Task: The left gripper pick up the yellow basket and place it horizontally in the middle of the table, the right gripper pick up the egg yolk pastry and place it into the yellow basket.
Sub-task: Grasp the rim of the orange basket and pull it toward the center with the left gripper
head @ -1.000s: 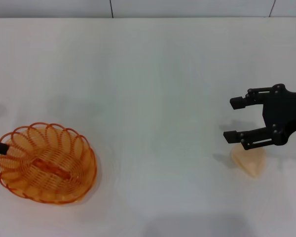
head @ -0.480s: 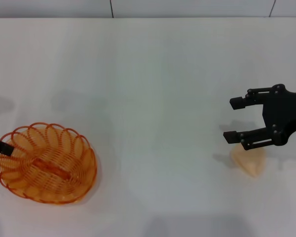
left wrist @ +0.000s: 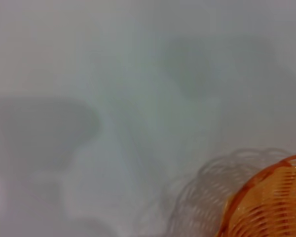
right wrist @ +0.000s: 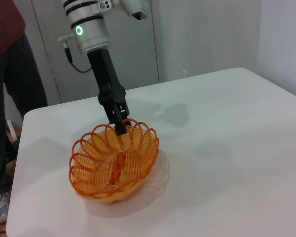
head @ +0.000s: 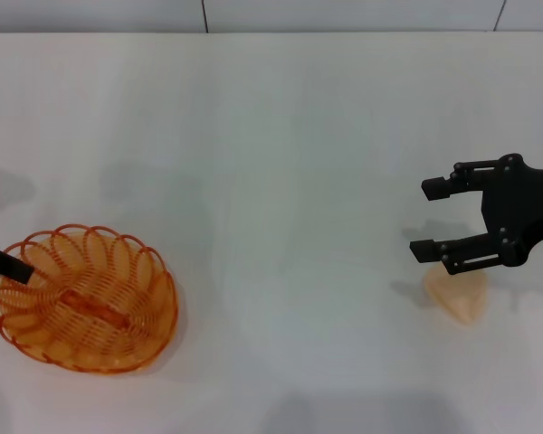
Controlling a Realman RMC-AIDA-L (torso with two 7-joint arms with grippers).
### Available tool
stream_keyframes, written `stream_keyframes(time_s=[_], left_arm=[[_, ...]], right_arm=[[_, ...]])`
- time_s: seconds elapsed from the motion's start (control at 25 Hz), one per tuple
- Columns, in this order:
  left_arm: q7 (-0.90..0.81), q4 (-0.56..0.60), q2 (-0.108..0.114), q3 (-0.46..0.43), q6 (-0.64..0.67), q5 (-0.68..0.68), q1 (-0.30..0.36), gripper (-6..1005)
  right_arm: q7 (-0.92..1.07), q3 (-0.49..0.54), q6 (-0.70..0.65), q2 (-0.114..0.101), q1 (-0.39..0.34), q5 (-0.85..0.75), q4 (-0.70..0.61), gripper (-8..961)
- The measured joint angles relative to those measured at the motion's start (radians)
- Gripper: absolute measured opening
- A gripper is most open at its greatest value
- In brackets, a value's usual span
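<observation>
White tabletop (head: 281, 181) fills the head view, smooth and plain, with a grey wall seam along its far edge. At the left side the left gripper (right wrist: 119, 123) comes down on a black, screw-studded link from a silver arm (right wrist: 89, 29) with a green ring light; its tip sits at the scalloped rim of the basket (head: 81, 298), on the side away from the table's middle. The two fingers look drawn close together there, but whether they pinch the wire cannot be told. Just under the claw, the basket is oval, orange-yellow and translucent, made of looped wire with a woven base; it holds nothing except a raised ridge along its own floor. In the right wrist view it sits flat, its base resting on the table, with a faint shadow of its loops beneath. The left wrist view catches only a curved piece of its rim and weave.

Well across the table, the right gripper (head: 427, 219) hangs with its black fingers spread wide apart, holding nothing. Just beyond its nearer finger, close to the table's front, lies the pastry (head: 459, 294), a small, smooth, pale cream lump, apart from the claw.

Behind the table stand grey wall panels, and a person (right wrist: 5, 98) in a dark red top and dark trousers at the edge.
</observation>
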Motion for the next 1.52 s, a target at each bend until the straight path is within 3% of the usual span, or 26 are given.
stream_keyframes(time_s=[0.68,1.12,1.52], left_arm=[[-0.025,-0.017,-0.004,0.015,-0.021,0.046,-0.009,242],[-0.041,-0.016,-0.006,0.013,-0.033,0.047,-0.029,128],[-0.057,-0.007,-0.011,0.005,-0.035,0.017,-0.057,93]], right_arm=[[0.003,0.0,0.0,0.0,0.0,0.0,-0.002,801],[0.0,0.004,0.002,0.0,0.0,0.0,-0.004,800],[0.0,0.007,0.011,0.0,0.002,0.0,-0.005,800]])
